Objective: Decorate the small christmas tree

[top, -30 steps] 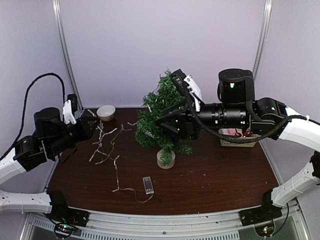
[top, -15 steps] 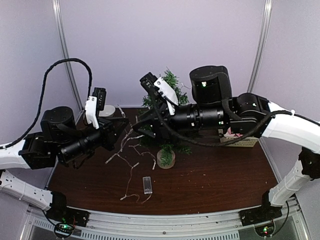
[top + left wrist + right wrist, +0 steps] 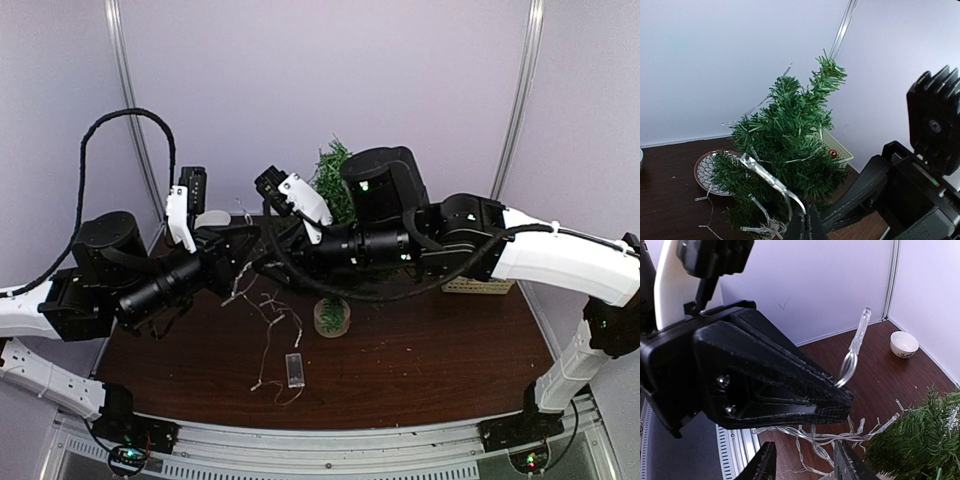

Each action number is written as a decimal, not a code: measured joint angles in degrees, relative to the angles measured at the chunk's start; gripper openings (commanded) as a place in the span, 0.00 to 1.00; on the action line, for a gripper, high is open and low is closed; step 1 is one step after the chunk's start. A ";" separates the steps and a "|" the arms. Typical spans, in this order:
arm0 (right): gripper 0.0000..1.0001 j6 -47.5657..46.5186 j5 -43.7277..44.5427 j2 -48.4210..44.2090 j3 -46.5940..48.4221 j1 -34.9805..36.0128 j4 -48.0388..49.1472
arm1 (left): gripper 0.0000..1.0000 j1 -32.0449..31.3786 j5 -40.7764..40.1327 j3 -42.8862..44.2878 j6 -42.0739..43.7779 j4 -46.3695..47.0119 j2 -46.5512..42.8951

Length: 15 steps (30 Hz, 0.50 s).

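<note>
The small christmas tree [image 3: 333, 168] stands mid-table, mostly hidden behind my right arm in the top view; its beige base [image 3: 332, 316] shows below. In the left wrist view the tree [image 3: 790, 135] is close ahead. My left gripper [image 3: 808, 226] is shut on a clear light string [image 3: 767, 181], held above the table. Its loop [image 3: 853, 356] sticks up from the left fingertips [image 3: 842, 399]. The rest of the string [image 3: 268, 335] hangs down to a battery box [image 3: 294, 369]. My right gripper [image 3: 805, 465] is open just below the left one, with strands [image 3: 825, 437] hanging beyond its fingers.
A pale basket [image 3: 835, 145] holding a copper bauble [image 3: 832, 154] stands behind the tree, to the right. A patterned plate [image 3: 704, 169] lies behind the tree. A small white bowl [image 3: 904, 343] sits at the back left of the table.
My left gripper has lifted the light string off the table and moved right. My right arm has swung left across the tree to meet it.
</note>
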 measured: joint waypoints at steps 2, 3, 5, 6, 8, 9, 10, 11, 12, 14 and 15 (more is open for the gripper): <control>0.40 -0.09 0.50 0.68 0.28 0.00 -0.04 | 0.00 -0.15 0.00 0.00 -0.04 0.28 0.02; 0.39 -0.22 0.79 0.90 0.42 0.00 -0.04 | 0.00 -0.22 0.00 0.00 -0.09 0.37 0.07; 0.35 -0.52 1.25 1.20 0.79 0.00 -0.02 | 0.00 -0.39 0.00 0.00 -0.13 0.61 0.17; 0.32 -0.74 1.46 1.40 1.14 0.00 -0.02 | 0.00 -0.44 0.00 0.00 -0.22 0.81 0.26; 0.23 -1.18 1.60 1.70 1.75 0.00 0.11 | 0.00 -0.46 0.02 0.00 -0.37 1.03 0.33; 0.19 -1.16 1.66 1.77 1.84 0.00 0.35 | 0.00 -0.46 0.02 0.00 -0.50 1.18 0.35; 0.16 -0.92 1.68 1.84 1.92 0.02 0.46 | 0.00 -0.46 0.02 0.00 -0.57 1.20 0.35; 0.15 -1.22 1.70 1.97 2.12 0.04 0.46 | 0.00 -0.46 0.02 0.00 -0.66 1.20 0.35; 0.15 -1.18 1.73 2.21 2.51 0.04 0.39 | 0.00 -0.46 0.00 0.00 -0.72 1.22 0.37; 0.15 -1.40 1.68 2.64 2.95 0.09 0.39 | 0.00 -0.46 -0.02 0.00 -0.94 1.55 0.35; 0.16 -1.38 1.68 2.86 3.21 0.09 0.28 | 0.00 -0.46 -0.02 0.00 -0.98 1.66 0.35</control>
